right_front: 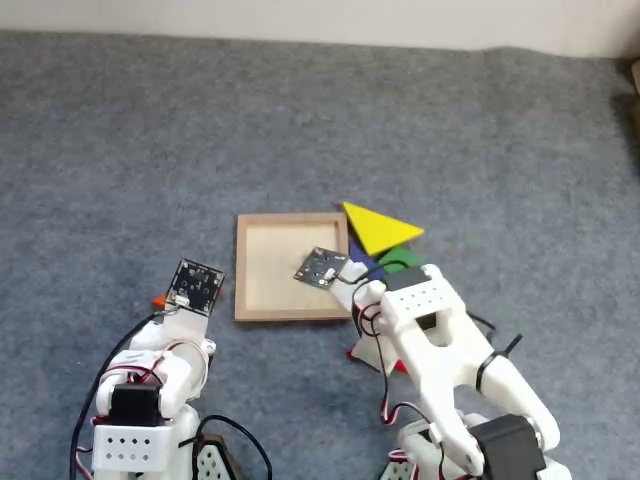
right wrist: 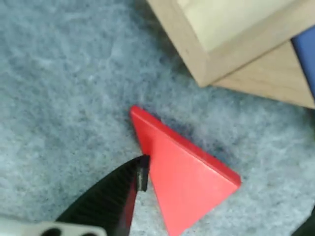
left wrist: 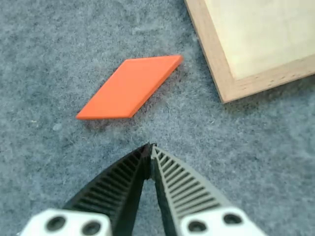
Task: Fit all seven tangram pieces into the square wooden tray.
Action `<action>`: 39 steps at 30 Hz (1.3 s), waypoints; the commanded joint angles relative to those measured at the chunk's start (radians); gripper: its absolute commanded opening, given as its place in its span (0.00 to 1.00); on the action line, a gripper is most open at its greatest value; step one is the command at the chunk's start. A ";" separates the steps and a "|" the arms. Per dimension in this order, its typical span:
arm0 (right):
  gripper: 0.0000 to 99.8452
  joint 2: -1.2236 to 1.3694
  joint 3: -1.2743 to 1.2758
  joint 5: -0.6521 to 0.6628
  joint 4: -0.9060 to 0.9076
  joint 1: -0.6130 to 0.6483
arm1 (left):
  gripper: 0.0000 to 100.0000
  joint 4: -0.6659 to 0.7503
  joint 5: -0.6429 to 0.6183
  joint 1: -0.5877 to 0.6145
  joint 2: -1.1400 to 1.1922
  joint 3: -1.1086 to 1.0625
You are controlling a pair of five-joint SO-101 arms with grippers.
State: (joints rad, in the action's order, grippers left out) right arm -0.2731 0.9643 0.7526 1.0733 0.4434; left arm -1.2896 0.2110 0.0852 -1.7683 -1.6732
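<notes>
The square wooden tray (right_front: 243, 268) lies mid-table with nothing inside it. An orange parallelogram (left wrist: 129, 87) lies flat on the carpet just outside the tray's corner (left wrist: 222, 78). My left gripper (left wrist: 150, 148) is shut and holds nothing, its tips a short way short of the orange piece. A red triangle (right wrist: 189, 179) lies near another tray corner (right wrist: 197, 64). My right gripper (right wrist: 226, 196) is open and straddles it, with one fingertip (right wrist: 141, 173) touching its edge. A yellow triangle (right_front: 378, 228), a green piece (right_front: 398, 258) and a blue piece (right_front: 362, 264) sit by the tray's far right corner.
Grey carpet covers the table, with wide free room to the left and the back. The right arm's body (right_front: 440, 340) hides part of the red triangle (right_front: 362, 352) from above. A blue piece (right wrist: 306, 51) lies by the tray's outer wall.
</notes>
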 commanded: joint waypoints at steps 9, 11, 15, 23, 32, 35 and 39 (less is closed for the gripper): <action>0.48 -0.183 0.008 0.005 0.159 0.015 | 0.03 -0.003 -0.008 -0.015 -0.048 -0.024; 0.48 -0.242 0.019 0.005 0.162 0.015 | 0.03 -0.003 -0.008 -0.015 -0.048 -0.024; 0.48 -0.277 0.068 0.008 0.160 0.015 | 0.03 -0.003 -0.008 -0.015 -0.048 -0.024; 0.42 -0.260 0.156 0.008 0.064 0.015 | 0.03 -0.003 -0.008 -0.015 -0.048 -0.024; 0.13 -0.263 0.156 0.009 0.064 0.008 | 0.03 -0.003 -0.008 -0.015 -0.048 -0.024; 0.07 -0.265 0.122 0.003 0.062 0.008 | 0.03 -0.003 -0.008 -0.015 -0.048 -0.024; 0.01 -0.265 0.044 0.002 0.071 -0.015 | 0.03 -0.003 -0.008 -0.015 -0.048 -0.024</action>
State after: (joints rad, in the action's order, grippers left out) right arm -0.5094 1.0917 0.7526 1.1454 0.4419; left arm -1.2896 0.2110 0.0852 -1.7683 -1.6732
